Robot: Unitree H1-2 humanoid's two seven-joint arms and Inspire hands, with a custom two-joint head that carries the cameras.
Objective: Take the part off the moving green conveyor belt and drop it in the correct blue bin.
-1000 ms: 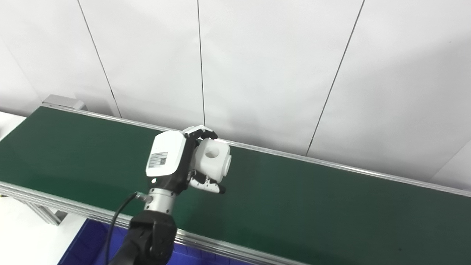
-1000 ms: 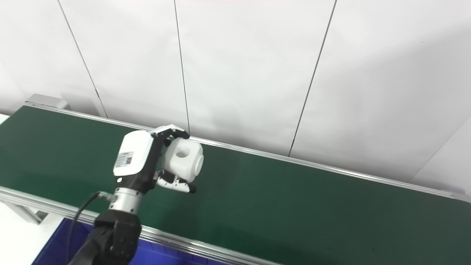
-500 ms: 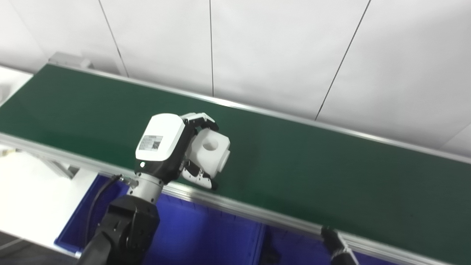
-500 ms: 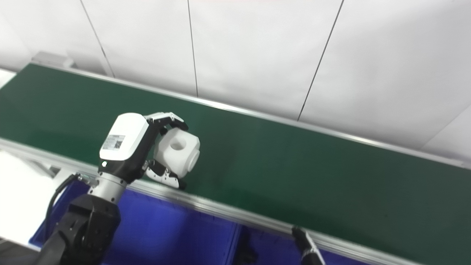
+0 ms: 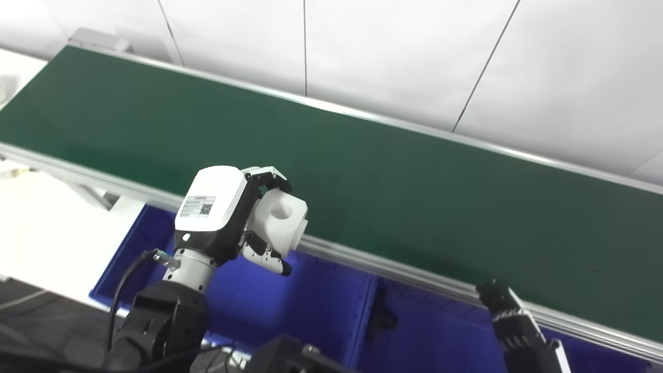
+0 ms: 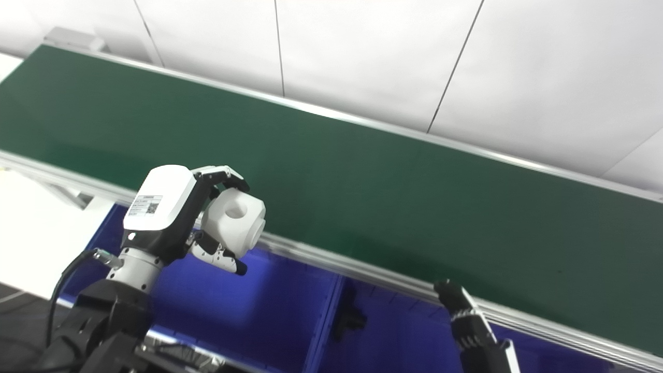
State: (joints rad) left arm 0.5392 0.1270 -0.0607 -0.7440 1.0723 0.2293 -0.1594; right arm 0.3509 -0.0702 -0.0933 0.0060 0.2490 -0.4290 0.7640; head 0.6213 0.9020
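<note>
Left robot hand (image 5: 220,217) gripping white part (image 5: 279,220), hole upward, above blue bin (image 5: 311,305)

right hand (image 5: 510,321): cut off by bottom edge, grasp unreadable
blue bin (image 5: 321,305): near wall hidden behind left hand (image 5: 228,217)
conveyor belt (image 5: 362,171): right end cropped

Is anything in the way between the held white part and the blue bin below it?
Nothing visible. The left hand holds the white part over the belt's near rail, with the open blue bin directly below. The right hand is off to the side.
</note>
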